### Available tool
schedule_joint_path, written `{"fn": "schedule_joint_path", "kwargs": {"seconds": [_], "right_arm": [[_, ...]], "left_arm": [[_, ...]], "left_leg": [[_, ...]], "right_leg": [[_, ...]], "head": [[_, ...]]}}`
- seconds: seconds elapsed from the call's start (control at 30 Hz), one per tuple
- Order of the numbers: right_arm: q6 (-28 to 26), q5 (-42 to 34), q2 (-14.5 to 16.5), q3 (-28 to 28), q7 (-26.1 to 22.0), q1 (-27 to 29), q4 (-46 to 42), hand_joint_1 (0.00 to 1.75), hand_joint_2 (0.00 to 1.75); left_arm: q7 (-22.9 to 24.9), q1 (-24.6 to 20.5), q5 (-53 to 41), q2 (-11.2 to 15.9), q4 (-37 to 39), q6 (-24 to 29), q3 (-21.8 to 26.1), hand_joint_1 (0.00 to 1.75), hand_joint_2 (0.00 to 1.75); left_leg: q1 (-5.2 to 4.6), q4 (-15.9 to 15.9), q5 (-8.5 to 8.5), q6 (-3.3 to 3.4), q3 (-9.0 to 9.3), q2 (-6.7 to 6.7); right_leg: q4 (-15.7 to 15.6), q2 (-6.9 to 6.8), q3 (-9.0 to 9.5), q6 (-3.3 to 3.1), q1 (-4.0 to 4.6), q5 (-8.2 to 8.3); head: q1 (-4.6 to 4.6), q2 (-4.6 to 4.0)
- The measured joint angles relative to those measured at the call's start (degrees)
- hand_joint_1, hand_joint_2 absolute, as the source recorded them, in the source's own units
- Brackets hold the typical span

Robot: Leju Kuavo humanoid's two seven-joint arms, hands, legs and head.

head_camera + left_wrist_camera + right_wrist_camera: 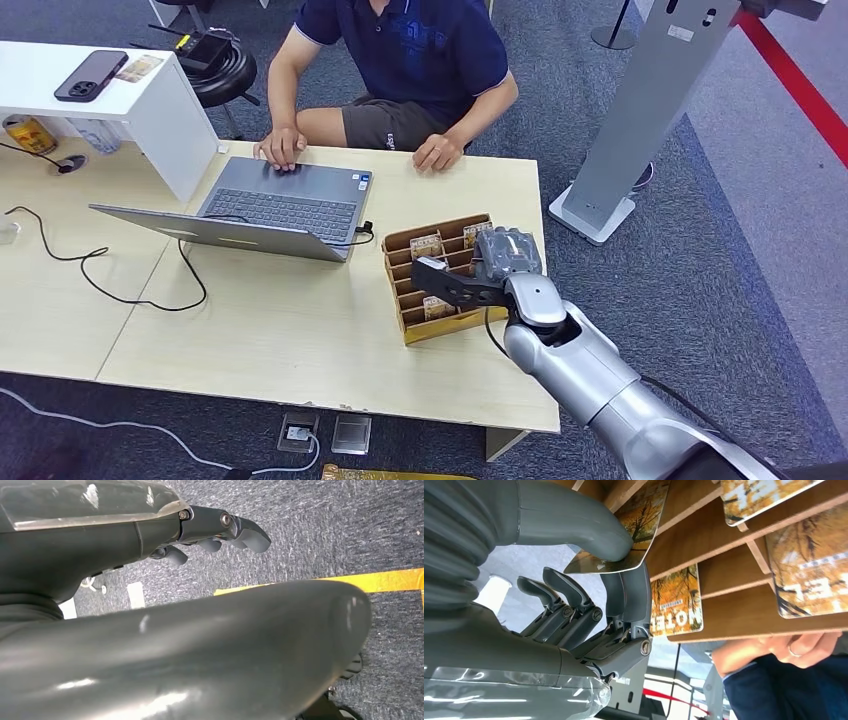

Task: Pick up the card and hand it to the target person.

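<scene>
From the head view, the right hand (pixel 478 272) reached over the wooden card rack (pixel 440 325) on the table (pixel 270 330), across from a seated person (pixel 405 70) beside a laptop (pixel 270 205). In the left wrist view, the left hand (pixel 210 532) hung above carpet, fingers curled on nothing. The right wrist view showed thumb and fingers (pixel 634 592) pinching the card (pixel 634 535), printed with autumn-yellow trees, at the rack's slot.
</scene>
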Motion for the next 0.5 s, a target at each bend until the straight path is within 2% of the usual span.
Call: {"fn": "schedule_joint_path", "kwargs": {"seconds": [0.23,0.5], "right_arm": [[-0.26,2.15,-0.62,-0.94,2.84,0.26,-8.21,1.75,1.75],[-0.10,3.73,-3.45,-3.78,6.20,1.44,-25.31,1.75,1.75]], "left_arm": [[-0.45,0.32,0.60,0.01,0.00,0.20,0.01,0.00,0.00],[-1.04,0.69,1.38,0.04,0.02,0.33,0.10,0.00,0.00]], "left_leg": [[0.00,0.00,0.00,0.00,0.01,0.03],[0.00,0.01,0.00,0.00,0.03,0.04]], "right_leg": [[0.00,0.04,-0.03,0.00,0.00,0.00],[-0.01,0.05,-0.03,0.00,0.00,0.00]], "head": [[-0.05,0.00],[0.04,0.00]]}}
